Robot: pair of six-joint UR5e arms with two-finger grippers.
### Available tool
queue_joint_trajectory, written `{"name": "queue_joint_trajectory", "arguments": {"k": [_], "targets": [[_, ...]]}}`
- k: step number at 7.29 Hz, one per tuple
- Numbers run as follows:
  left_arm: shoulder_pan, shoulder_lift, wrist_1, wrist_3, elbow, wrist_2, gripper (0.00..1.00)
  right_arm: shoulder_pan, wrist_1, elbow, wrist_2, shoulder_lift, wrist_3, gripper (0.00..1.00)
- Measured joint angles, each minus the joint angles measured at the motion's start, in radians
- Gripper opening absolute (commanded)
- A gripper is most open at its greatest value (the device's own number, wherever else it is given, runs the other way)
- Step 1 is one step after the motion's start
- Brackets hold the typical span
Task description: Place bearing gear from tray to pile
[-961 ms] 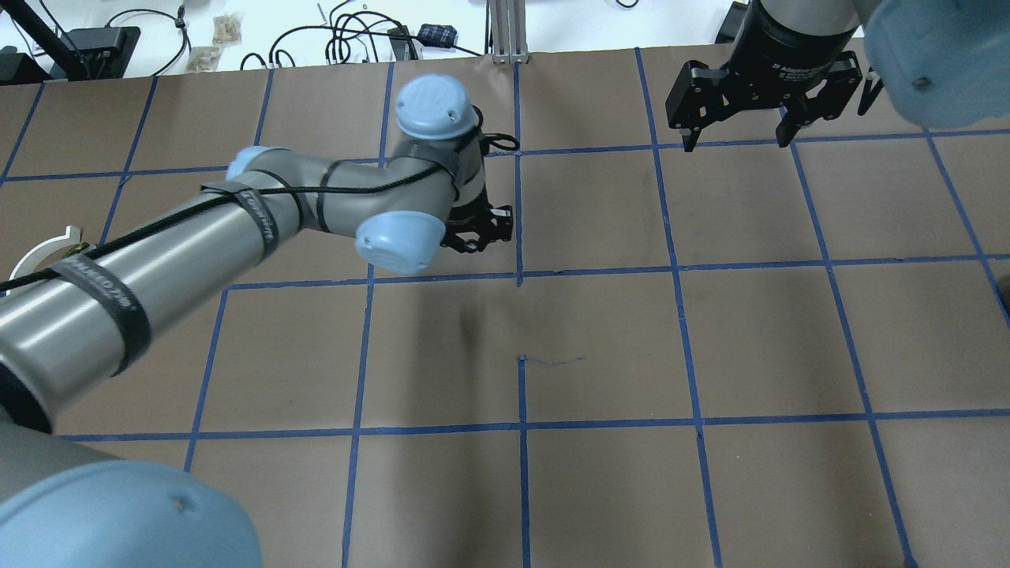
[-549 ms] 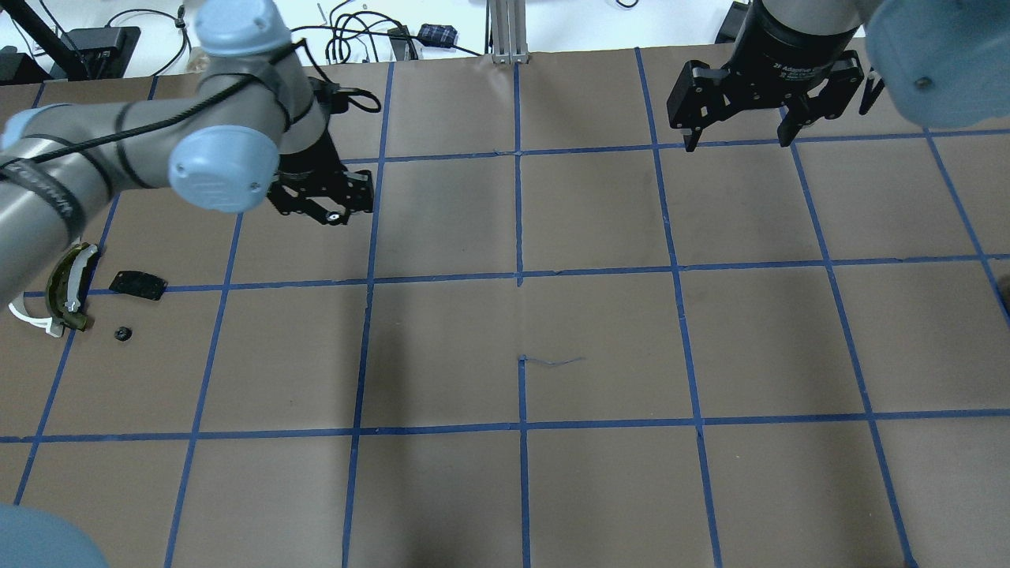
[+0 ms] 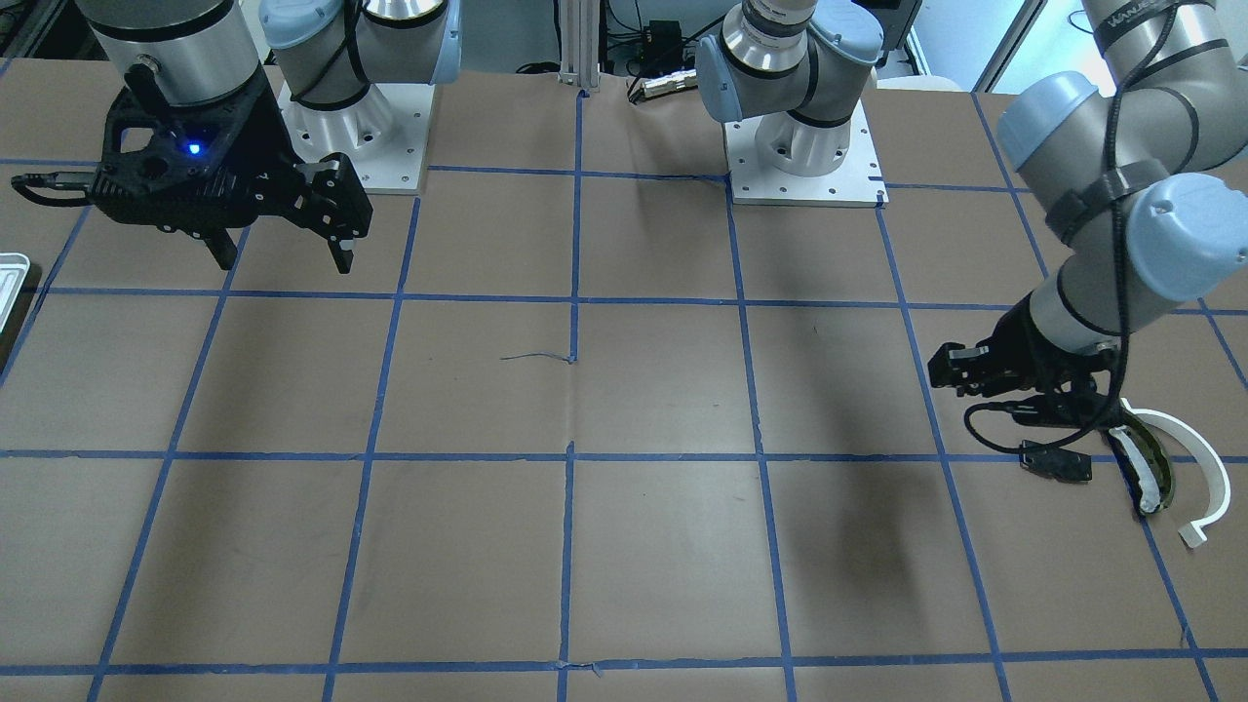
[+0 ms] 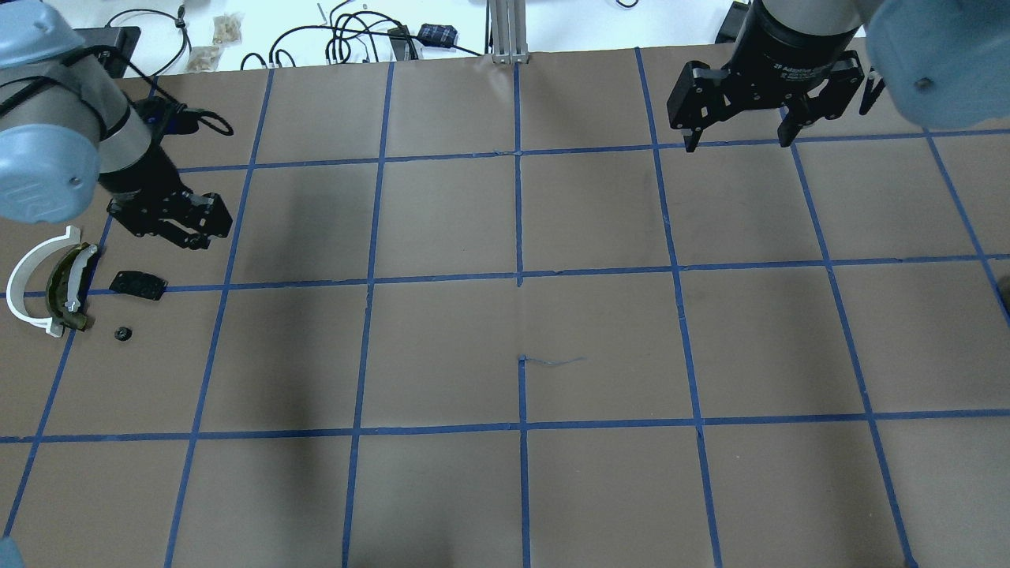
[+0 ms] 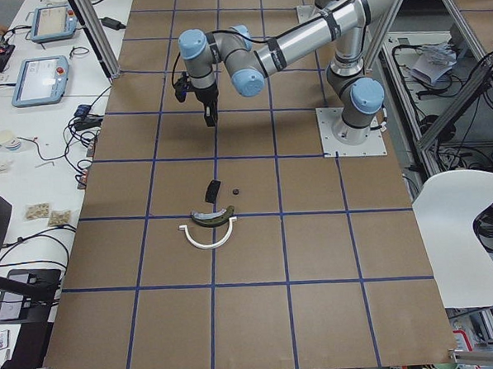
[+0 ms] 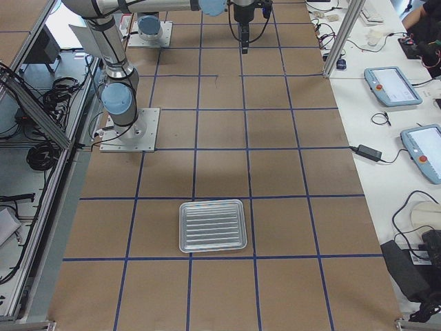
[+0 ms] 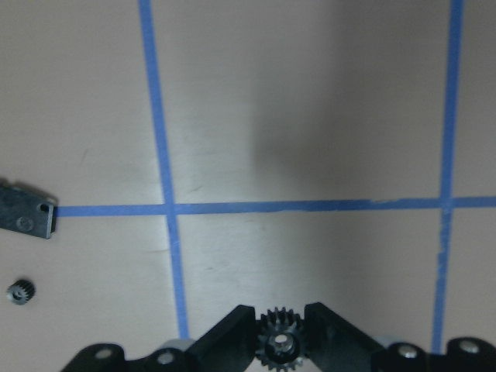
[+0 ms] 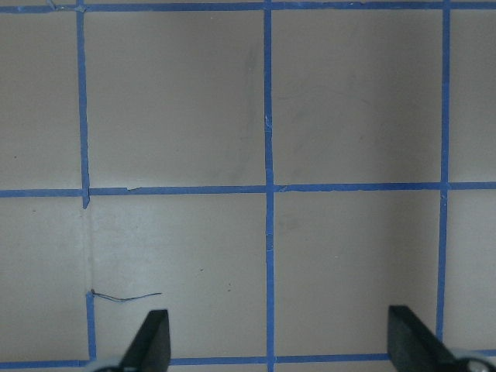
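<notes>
My left gripper (image 7: 279, 358) is shut on the bearing gear (image 7: 279, 344), a small black toothed wheel held between its fingertips. It hovers just beyond the pile in the overhead view (image 4: 196, 233) and shows in the front-facing view (image 3: 951, 369). The pile holds a flat black plate (image 4: 138, 284), a white arc strip (image 4: 22, 278), a dark olive curved piece (image 4: 63, 290) and another small black gear (image 4: 122, 334). The silvery tray (image 6: 212, 226) lies empty at the table's right end. My right gripper (image 4: 738, 143) is open and empty, raised over the far right.
Brown paper with a blue tape grid covers the table (image 4: 521, 315). Cables and small boxes lie beyond the far edge (image 4: 355, 35). The tray's corner shows at the front-facing view's left edge (image 3: 10, 275). Both arm bases (image 3: 804, 156) stand at the robot side.
My left arm has swung from the table's middle to the left, carrying the gear to just beside the pile. The right arm has not moved.
</notes>
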Motion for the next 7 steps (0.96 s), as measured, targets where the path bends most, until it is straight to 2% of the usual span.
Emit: {"name": "queue_joint_trajectory", "arguments": {"k": [3, 6, 7], "targets": [[0.238, -0.023, 0.041, 0.261, -0.075, -0.004, 0.05, 0.000, -0.001, 0.000, -0.001, 0.000, -0.001, 1.00], [0.294, -0.081, 0.248, 0.337, -0.177, -0.021, 0.07, 0.001, -0.001, 0.001, -0.001, 0.000, -0.001, 1.00], [0.296, -0.097, 0.280, 0.341, -0.190, -0.038, 0.13, 0.001, -0.001, 0.001, 0.000, 0.000, -0.001, 1.00]]}}
